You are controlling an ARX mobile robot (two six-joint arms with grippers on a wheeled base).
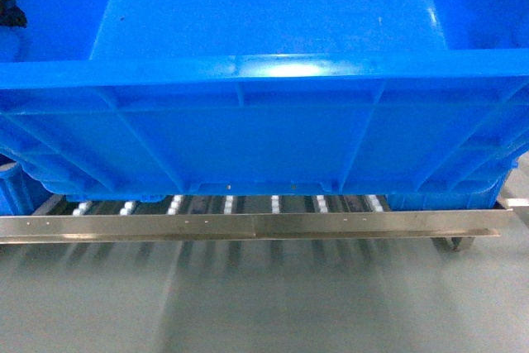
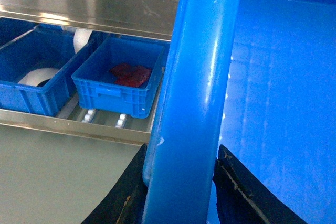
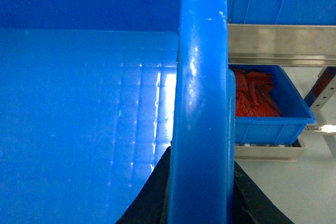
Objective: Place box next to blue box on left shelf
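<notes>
The box (image 1: 264, 121), a large bright blue open crate, fills most of the head view, its ribbed near wall facing me. Its bottom edge lies over the white rollers (image 1: 275, 202) of the left shelf, just behind the steel front rail (image 1: 248, 225). My left gripper (image 2: 182, 150) is shut on the box's thick rim (image 2: 199, 77), one black finger (image 2: 126, 198) on each side. My right gripper (image 3: 202, 156) is shut on the opposite rim (image 3: 202, 77). A small blue box (image 2: 118, 85) holding red items sits on the rollers just left of the crate.
Another blue box (image 2: 31, 85) with a white roll stands further left. A steel upper rail (image 2: 89, 3) crosses above these boxes. On the right, a blue box (image 3: 265, 106) of red items sits under a rail (image 3: 283, 45), beside a red frame post (image 3: 321, 85). Grey floor (image 1: 264, 303) lies in front.
</notes>
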